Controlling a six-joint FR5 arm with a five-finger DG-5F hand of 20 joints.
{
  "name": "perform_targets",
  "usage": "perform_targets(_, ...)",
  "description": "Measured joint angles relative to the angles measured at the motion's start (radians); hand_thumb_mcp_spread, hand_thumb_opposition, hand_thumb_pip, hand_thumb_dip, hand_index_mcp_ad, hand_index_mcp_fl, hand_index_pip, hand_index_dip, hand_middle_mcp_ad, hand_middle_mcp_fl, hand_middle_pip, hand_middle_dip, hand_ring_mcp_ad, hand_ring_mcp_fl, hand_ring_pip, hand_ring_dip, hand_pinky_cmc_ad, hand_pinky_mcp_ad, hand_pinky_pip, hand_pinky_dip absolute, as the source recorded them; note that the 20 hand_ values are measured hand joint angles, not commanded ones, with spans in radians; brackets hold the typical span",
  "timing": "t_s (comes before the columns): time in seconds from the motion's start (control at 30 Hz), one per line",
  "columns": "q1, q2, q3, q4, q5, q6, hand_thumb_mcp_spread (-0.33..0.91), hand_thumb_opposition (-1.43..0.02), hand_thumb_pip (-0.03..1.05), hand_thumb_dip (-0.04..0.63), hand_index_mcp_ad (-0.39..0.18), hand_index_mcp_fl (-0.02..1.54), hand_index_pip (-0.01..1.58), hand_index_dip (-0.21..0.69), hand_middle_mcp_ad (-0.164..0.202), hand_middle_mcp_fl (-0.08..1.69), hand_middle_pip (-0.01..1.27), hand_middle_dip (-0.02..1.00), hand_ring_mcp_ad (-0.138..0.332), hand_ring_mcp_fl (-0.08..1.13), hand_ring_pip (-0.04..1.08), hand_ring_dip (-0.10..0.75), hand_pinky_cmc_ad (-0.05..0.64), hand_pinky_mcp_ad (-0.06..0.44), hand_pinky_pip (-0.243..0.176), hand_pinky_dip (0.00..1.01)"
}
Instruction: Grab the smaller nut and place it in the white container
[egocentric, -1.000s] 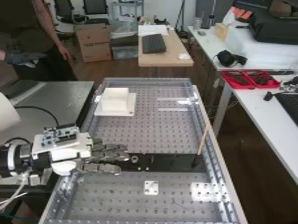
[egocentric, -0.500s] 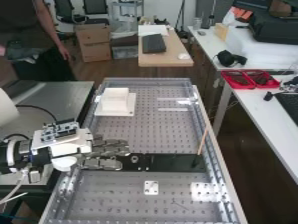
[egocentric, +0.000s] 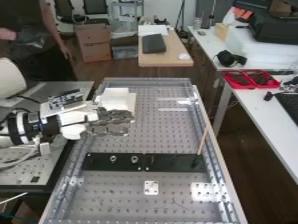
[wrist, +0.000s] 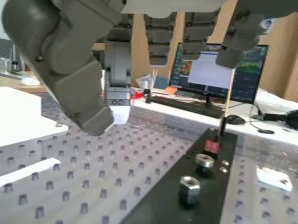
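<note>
Hand is left of centre in the high view, just below the white container in the picture, its far edge near the container's base. Can't tell whether it's clenched, released or grasping the smaller nut. Larger nut and bearing stand on the black bar, lower middle of frame (thin wooden stick upright-ish, slightly tilted, at the bar's right end).

Black bar common to both views

larger nut, bearing on bar, container behind
</note>
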Motion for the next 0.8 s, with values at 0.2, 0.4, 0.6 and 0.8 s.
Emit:
perform_targets(0.2,0.087,0.037,-0.007,-0.016,0.013,0.021,0.37,-0.85,0.82,0.188,-0.159,0.22,1.54,0.04,0.061,0.0,0.11,0.22,0.12,0.0,0.06,0.093,0.297,0.246,-0.089,0.2)
perform_targets(0.4,0.191,0.062,-0.008,-0.019,0.037,0.051,0.37,-0.85,0.82,0.188,-0.159,0.22,1.54,0.04,0.058,0.0,0.11,0.22,0.124,0.0,0.07,0.093,0.298,0.246,-0.089,0.19)
perform_targets(0.6,0.285,0.072,-0.009,-0.009,0.07,0.088,0.37,-0.85,0.82,0.187,-0.159,0.22,1.54,0.04,0.059,0.0,0.11,0.22,0.12,0.0,0.07,0.093,0.295,0.244,-0.089,0.19)
perform_targets(0.8,0.365,0.084,-0.028,0.022,0.109,0.133,0.37,-0.85,0.75,0.188,-0.159,0.28,1.54,0.044,0.059,0.0,0.12,0.22,0.12,0.0,0.07,0.093,0.295,0.244,-0.089,0.19)
